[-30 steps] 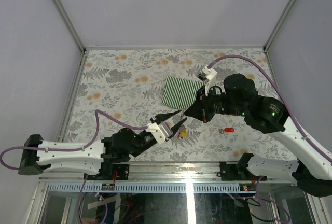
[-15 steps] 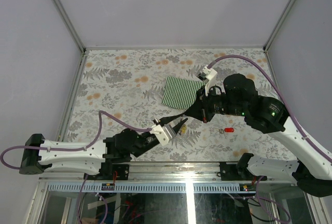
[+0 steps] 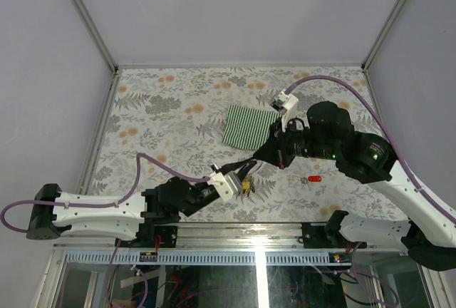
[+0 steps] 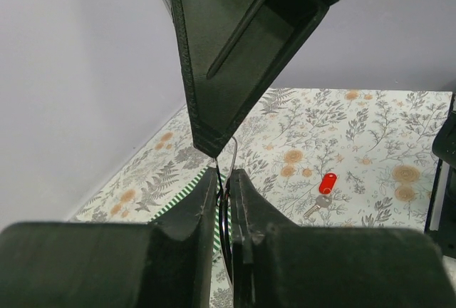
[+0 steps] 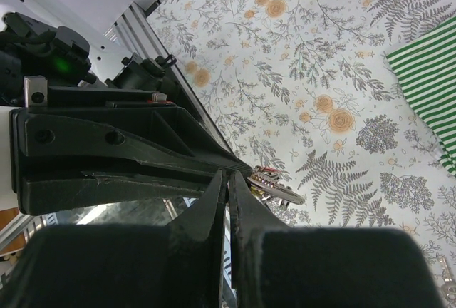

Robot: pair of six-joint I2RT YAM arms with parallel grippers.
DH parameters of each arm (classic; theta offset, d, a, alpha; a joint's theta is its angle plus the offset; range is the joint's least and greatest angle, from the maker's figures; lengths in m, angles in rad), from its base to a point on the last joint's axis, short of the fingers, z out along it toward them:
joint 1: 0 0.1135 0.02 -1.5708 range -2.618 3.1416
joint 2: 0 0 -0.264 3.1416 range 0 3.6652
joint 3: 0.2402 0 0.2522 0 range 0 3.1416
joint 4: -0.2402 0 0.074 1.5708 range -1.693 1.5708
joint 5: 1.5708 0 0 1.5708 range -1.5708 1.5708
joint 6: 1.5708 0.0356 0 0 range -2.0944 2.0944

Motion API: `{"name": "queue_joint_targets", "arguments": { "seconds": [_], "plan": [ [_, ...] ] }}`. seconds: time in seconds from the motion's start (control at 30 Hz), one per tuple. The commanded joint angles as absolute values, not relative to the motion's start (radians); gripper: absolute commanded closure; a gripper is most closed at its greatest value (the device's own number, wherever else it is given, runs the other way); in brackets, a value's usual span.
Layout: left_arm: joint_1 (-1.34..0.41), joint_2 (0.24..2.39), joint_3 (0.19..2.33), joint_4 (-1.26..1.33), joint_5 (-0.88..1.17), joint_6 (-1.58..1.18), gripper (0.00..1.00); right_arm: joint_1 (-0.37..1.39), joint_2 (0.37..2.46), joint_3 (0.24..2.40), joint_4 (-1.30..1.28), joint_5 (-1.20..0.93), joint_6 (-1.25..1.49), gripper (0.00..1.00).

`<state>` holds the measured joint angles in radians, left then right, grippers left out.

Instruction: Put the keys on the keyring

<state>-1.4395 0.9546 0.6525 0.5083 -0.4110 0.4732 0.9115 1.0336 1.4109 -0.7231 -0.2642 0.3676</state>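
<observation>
My left gripper (image 3: pixel 241 170) (image 4: pixel 226 175) is shut on the thin silver keyring (image 4: pixel 233 152), and the wire passes between its fingers. My right gripper (image 3: pixel 251 160) (image 5: pixel 228 177) is shut and pinches the same ring from above; its tip (image 4: pixel 211 144) meets my left fingertips. A bunch of small keys with red and yellow tags (image 5: pixel 276 185) (image 3: pixel 246 186) hangs from the ring well above the table. A red-tagged key (image 3: pixel 313 179) (image 4: pixel 326 183) lies loose on the table to the right. I cannot pick out the black-tagged key.
A green-and-white striped cloth (image 3: pixel 248 127) (image 5: pixel 427 73) lies on the floral table surface (image 3: pixel 164 108) just beyond the grippers. The aluminium rail (image 3: pixel 256 231) runs along the near edge. Grey walls enclose the table.
My left gripper, open a second ago, has moved slightly right under the right gripper's tip and shut on the ring. The right arm has barely moved.
</observation>
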Motion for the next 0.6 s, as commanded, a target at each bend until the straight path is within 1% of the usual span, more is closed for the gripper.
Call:
{"name": "queue_joint_targets", "arguments": {
  "seconds": [0.0, 0.07, 0.1, 0.13, 0.2, 0.3, 0.57],
  "plan": [
    [-1.442, 0.933, 0.68, 0.527, -0.445, 0.47, 0.99, 0.913, 1.016, 1.468, -0.653, -0.28, 0.375, 0.99],
    [-1.442, 0.924, 0.677, 0.52, -0.448, 0.471, 1.0, 0.913, 1.013, 1.468, -0.651, -0.272, 0.373, 0.89],
    [-1.441, 0.919, 0.677, 0.517, -0.448, 0.472, 1.0, 0.913, 1.011, 1.467, -0.649, -0.257, 0.37, 0.78],
    [-1.441, 0.916, 0.675, 0.513, -0.45, 0.473, 1.0, 0.914, 1.006, 1.466, -0.648, -0.239, 0.369, 0.7],
    [-1.442, 0.908, 0.675, 0.504, -0.458, 0.476, 1.0, 0.913, 0.994, 1.464, -0.646, -0.2, 0.361, 0.61],
    [-1.442, 0.908, 0.679, 0.486, -0.472, 0.488, 1.0, 0.913, 0.976, 1.455, -0.648, -0.131, 0.348, 0.56],
    [-1.441, 0.936, 0.726, 0.377, -0.512, 0.506, 1.0, 0.914, 0.96, 1.449, -0.727, 0.026, 0.335, 0.54]
  ]
}}
